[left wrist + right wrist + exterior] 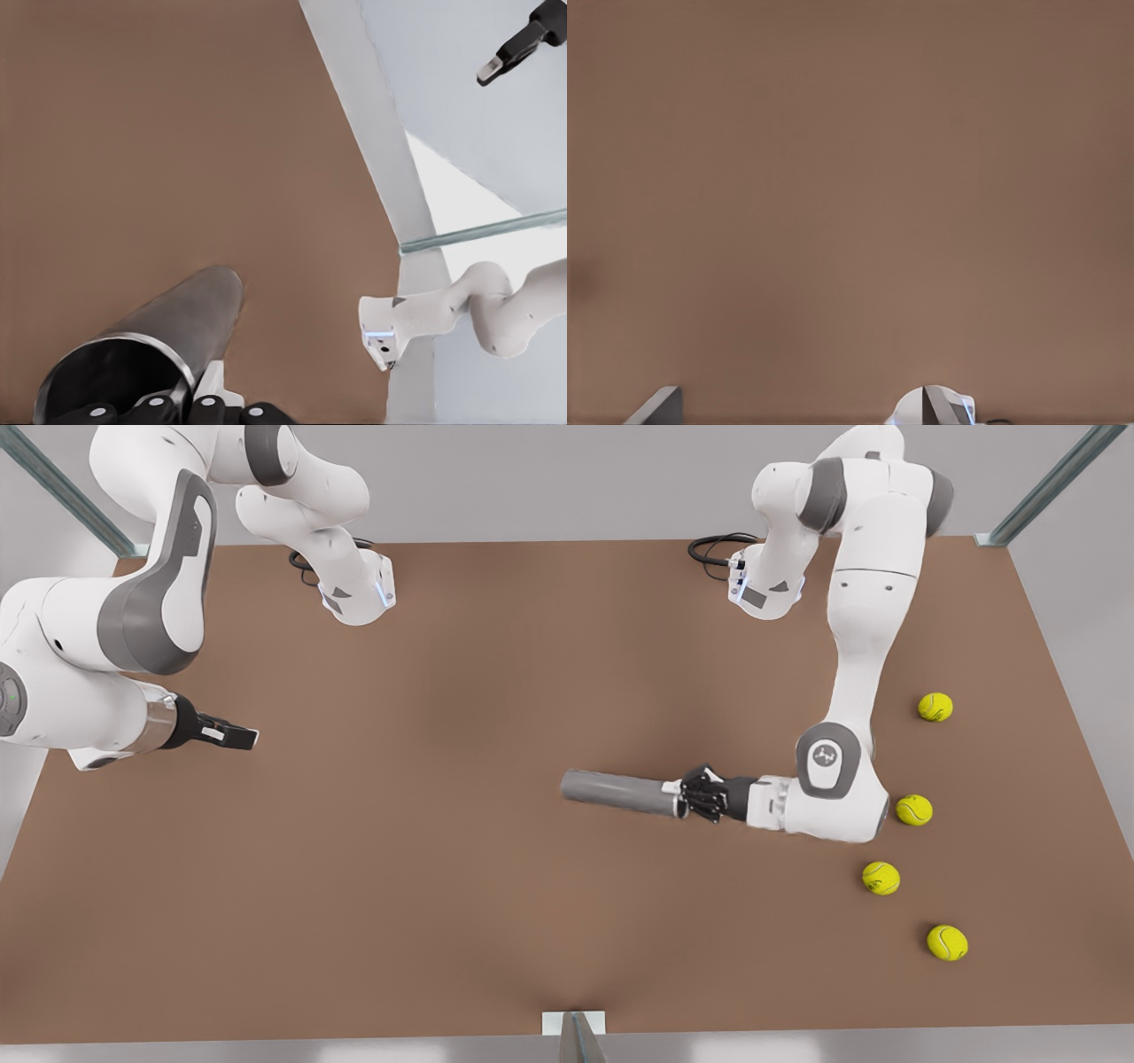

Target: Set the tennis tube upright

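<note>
The slim grey metallic tennis tube [151,341] is held tilted over mid-table, far end lower, its open end pinched at the rim by the left gripper [687,798]. The right gripper [237,734] waits well apart, fingers open.

Tennis tube [616,792] is held tilted over table [461,717], right of centre in front view. Left gripper [684,801] at its right-hand end, one finger inside the rim. Four tennis balls [935,707] further right. Right gripper [237,735] waits above table's left side.
</note>
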